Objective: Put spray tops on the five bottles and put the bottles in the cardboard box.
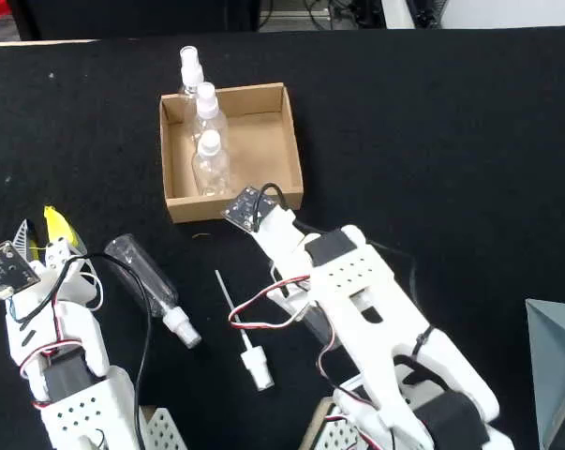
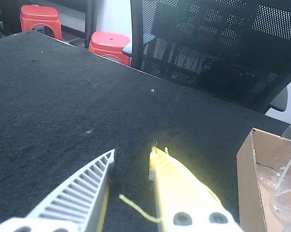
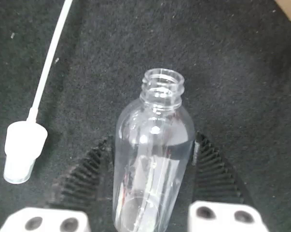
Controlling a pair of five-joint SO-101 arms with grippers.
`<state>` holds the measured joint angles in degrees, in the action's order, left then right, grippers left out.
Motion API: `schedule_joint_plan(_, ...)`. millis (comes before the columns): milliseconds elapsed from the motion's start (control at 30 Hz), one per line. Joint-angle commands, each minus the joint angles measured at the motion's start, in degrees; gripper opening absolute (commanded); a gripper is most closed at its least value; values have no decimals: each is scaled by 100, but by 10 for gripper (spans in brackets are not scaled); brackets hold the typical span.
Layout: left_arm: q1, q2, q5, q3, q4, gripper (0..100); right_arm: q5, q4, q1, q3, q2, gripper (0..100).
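A cardboard box stands at the table's far middle, with three capped clear bottles at its left side. A fourth capped bottle lies on the black cloth near the left arm. My right gripper is part open around an uncapped clear bottle, its black fingers at both sides. Beside it lies a loose spray top with its long tube, also the spray top in the high view. My left gripper stands mostly shut at the near left, holding nothing.
The right arm stretches from the near edge toward the box's front wall. A grey object sits at the right edge. A mesh chair and red stools stand beyond the table.
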<state>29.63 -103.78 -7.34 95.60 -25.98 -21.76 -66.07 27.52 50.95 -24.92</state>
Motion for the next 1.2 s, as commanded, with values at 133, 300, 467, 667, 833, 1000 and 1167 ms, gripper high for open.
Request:
schedule_joint_plan(133, -84, -26, -35, 57, 132, 105, 255, -220, -141, -1042, 1367, 178)
schedule_joint_plan(300, -84, -26, -35, 57, 141, 105, 273, -281, -158, -1270, 1807, 178)
schedule_joint_plan(467, -84, -26, -35, 57, 141, 105, 290, -299, -158, -1270, 1921, 177)
schedule_joint_plan(667, -84, -26, -35, 57, 141, 105, 255, -299, -158, -1244, 1947, 177)
schedule_joint_plan(833, -84, -26, -35, 57, 141, 105, 255, -308, -167, -1226, 1947, 168)
schedule_joint_plan(1000, -84, -26, -35, 57, 141, 105, 290, -325, -176, -1253, 1815, 57)
schedule_joint_plan(1167, -84, -26, -35, 57, 141, 105, 290, -642, -176, -1218, 1253, 50)
